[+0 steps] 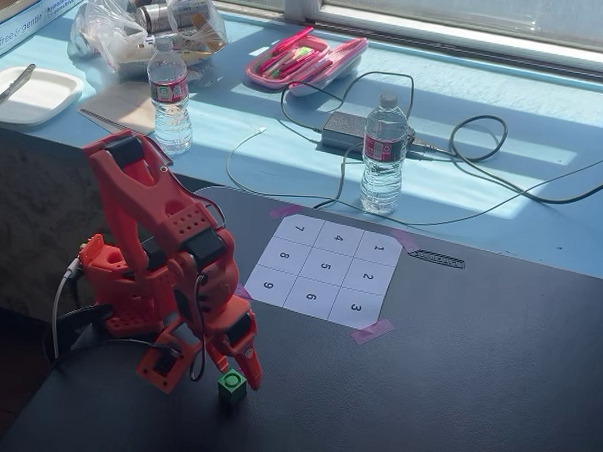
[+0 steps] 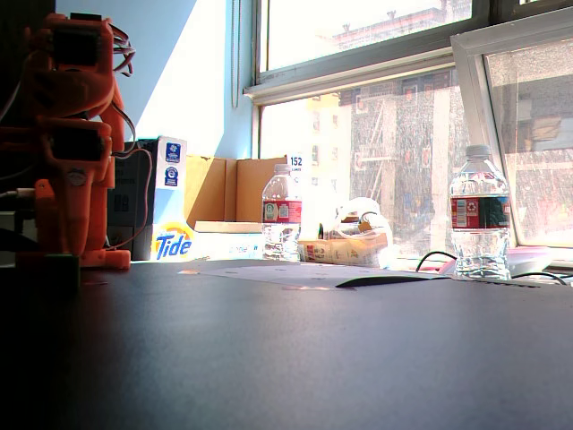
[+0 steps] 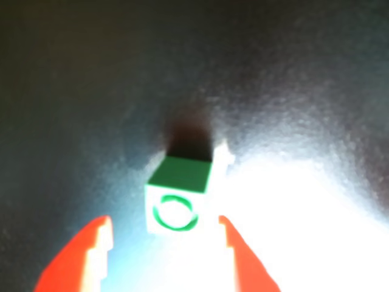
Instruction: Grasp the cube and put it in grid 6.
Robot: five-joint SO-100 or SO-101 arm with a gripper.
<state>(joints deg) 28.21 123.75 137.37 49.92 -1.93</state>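
Note:
The cube (image 1: 232, 384) is small and green with a ring mark on its top, resting on the dark table near the front left in a fixed view. In the wrist view the cube (image 3: 180, 182) lies just ahead of the two orange fingertips, roughly centred on their gap, untouched. My gripper (image 3: 163, 220) is open, low over the table; the orange arm's gripper (image 1: 218, 371) stands right beside the cube. Grid 6 (image 1: 309, 297) is the bottom-middle cell of the white numbered sheet, up and to the right of the cube, with nothing on it.
Two water bottles (image 1: 170, 95) (image 1: 384, 155) stand on the blue surface behind the sheet, with a power adapter (image 1: 351, 131) and cables. A pink case (image 1: 304, 61) lies farther back. A black label strip (image 1: 436, 258) lies right of the sheet.

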